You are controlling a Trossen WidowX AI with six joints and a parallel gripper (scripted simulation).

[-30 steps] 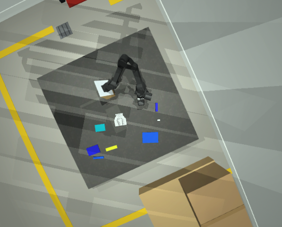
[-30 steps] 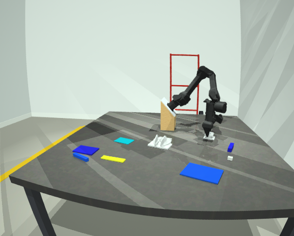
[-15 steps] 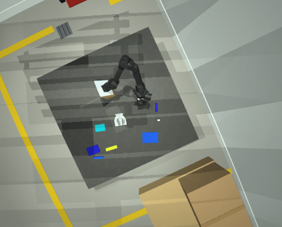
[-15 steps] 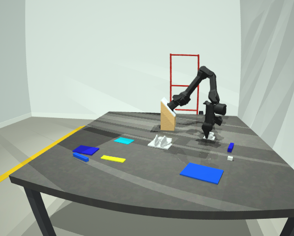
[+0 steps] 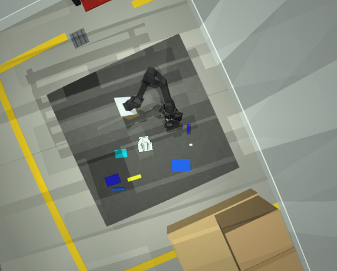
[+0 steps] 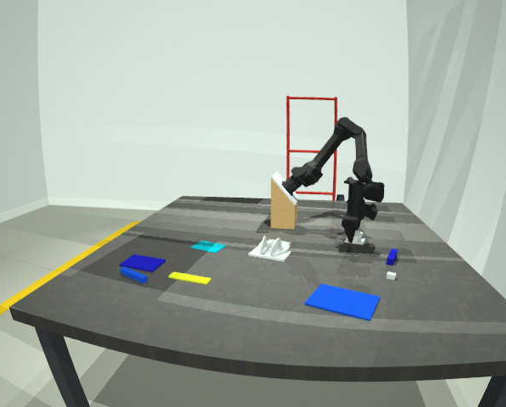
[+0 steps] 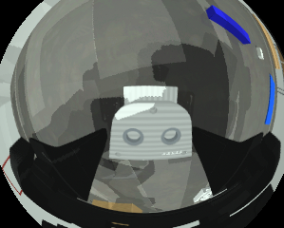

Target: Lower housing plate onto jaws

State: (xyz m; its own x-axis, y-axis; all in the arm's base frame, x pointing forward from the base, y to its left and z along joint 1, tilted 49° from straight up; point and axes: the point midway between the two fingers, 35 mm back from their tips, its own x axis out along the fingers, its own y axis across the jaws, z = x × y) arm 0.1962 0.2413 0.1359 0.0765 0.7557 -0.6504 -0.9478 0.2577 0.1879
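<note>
The white housing plate (image 7: pixel 151 151) (image 6: pixel 360 240) lies under my gripper, away from the jaw assembly. In the wrist view it shows two round holes and a ribbed white block at its far edge. My gripper (image 7: pixel 149 132) (image 6: pixel 351 239) is open, pointing down, with one finger to each side of the plate and nothing held. Whether the fingers reach down to the plate's height is hard to tell. The white base (image 5: pixel 145 149) (image 6: pixel 255 253) stands apart, with the two white jaws (image 6: pixel 275 248) upright on it. The pins and stubs are too small to make out.
A dark blue bar (image 5: pixel 188 129) (image 6: pixel 392 257) and small white block (image 5: pixel 191 144) (image 6: pixel 391 275) lie near the gripper. A blue plate (image 5: pixel 180 165), cyan plate (image 5: pixel 121 153), yellow bar (image 5: pixel 134 178), navy plate (image 5: pixel 112 179) and blue bar (image 5: pixel 118 188) lie farther off. The arm's wooden mount (image 6: pixel 282 214) stands behind.
</note>
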